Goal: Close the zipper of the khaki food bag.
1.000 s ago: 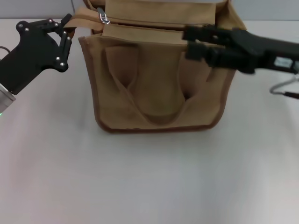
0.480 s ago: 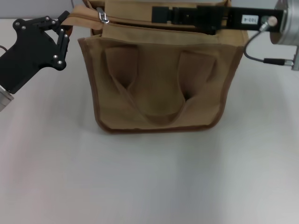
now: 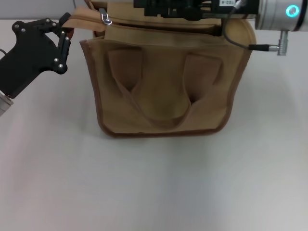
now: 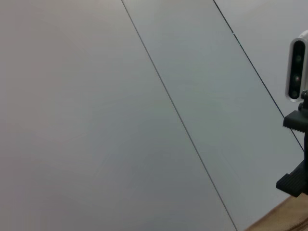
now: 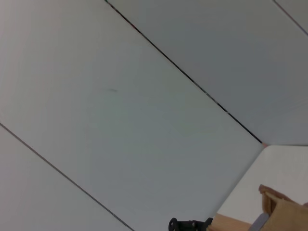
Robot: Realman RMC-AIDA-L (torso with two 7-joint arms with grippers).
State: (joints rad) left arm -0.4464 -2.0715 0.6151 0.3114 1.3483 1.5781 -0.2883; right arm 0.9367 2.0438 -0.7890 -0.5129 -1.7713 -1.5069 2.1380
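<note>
The bag (image 3: 166, 82) stands upright on the white counter (image 3: 154, 183), its front face toward the head camera, with two flat handles hanging down against that face and brown piping running along its edges. The zipper (image 3: 91, 18) runs across the bag's top; its silver pull tab (image 3: 106, 18) sits near the bag's left end, and to the right of the tab the top gapes, showing a dark slit under the near lip. The left pincer (image 3: 66, 28) is at the bag's top left corner, its black fingers pressed onto the tan end strip of the zipper that sticks out past the corner, pinching it; the arm behind it slants down and away over the counter toward the left edge of the head view. The right pincer (image 3: 144, 6) reaches in from the right, lying level across the bag's top along its far edge, with its tip to the right of the pull tab and apart from it; its fingers are spread, though the black parts run together at the top edge of the view. Its silver wrist with a lit blue ring is just past the bag's right corner. In the left wrist view, only a grey panelled wall, part of the right arm and a sliver of tan fabric appear.
</note>
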